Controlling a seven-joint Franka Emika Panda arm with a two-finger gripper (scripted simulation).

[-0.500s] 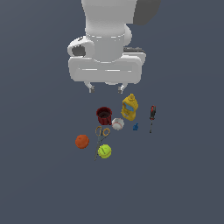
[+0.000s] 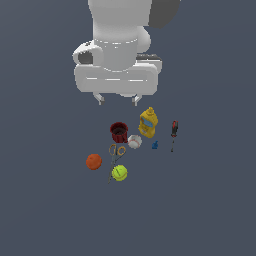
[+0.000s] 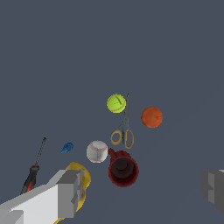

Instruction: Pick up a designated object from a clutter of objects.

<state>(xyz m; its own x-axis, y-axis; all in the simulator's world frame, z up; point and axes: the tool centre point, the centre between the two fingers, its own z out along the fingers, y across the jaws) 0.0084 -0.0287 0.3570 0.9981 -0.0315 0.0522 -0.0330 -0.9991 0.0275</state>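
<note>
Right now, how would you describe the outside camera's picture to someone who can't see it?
A white robot gripper, fingers open, hovers above small items on a dark floor: a tiny blue object between a yellow bottle and a screwdriver, plus a red cup, baseball, scissors, and orange and green balls.

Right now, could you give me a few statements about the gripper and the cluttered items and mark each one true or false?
1. The gripper is open and holds nothing. True.
2. The small blue item lies between the yellow bottle and the screwdriver. True.
3. The baseball sits inside the dark red cup. False: it rests beside the cup.
4. The scissors have blue handles. False: they are orange.
5. The gripper touches the orange ball. False: it hangs well above the items.
</note>
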